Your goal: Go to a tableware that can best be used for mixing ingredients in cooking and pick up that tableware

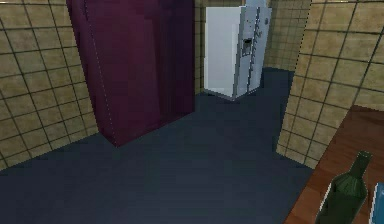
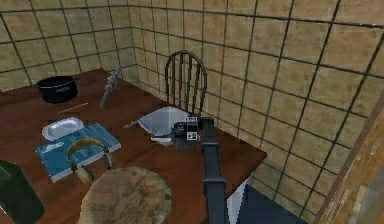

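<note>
Bare brown wooden desk lies free toward ten o'clock of the gripper; a dark spindle-backed wooden chair stands at twelve.

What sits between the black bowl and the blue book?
In the arm side view, a small white dish lies on the table between the black bowl and the blue book.

A pale grey, shallow bowl rests on the brown wooden table, just left of the arm side view's centre at mid height, near the table's far edge
</note>
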### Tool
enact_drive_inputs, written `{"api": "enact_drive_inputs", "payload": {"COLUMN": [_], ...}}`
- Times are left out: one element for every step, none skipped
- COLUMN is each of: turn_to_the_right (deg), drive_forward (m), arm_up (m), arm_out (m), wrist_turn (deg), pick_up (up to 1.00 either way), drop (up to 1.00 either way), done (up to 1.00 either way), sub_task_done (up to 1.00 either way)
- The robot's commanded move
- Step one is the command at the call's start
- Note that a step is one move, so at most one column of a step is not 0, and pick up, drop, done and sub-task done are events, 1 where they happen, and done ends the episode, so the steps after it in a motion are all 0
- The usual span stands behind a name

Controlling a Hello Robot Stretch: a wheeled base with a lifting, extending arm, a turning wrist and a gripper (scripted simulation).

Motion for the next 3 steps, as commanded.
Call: {"api": "enact_drive_inputs", "payload": {"turn_to_the_right": [0.0,0.0,0.0], "drive_forward": [0.0,0.0,0.0], "arm_up": [0.0,0.1,0.0], "arm_out": [0.0,0.0,0.0], "wrist_turn": [0.0,0.0,0.0], "pick_up": [1.0,0.0,0.0], "drop": [0.0,0.0,0.0], "done": [0.0,0.0,1.0], "sub_task_done": [0.0,0.0,0.0]}}
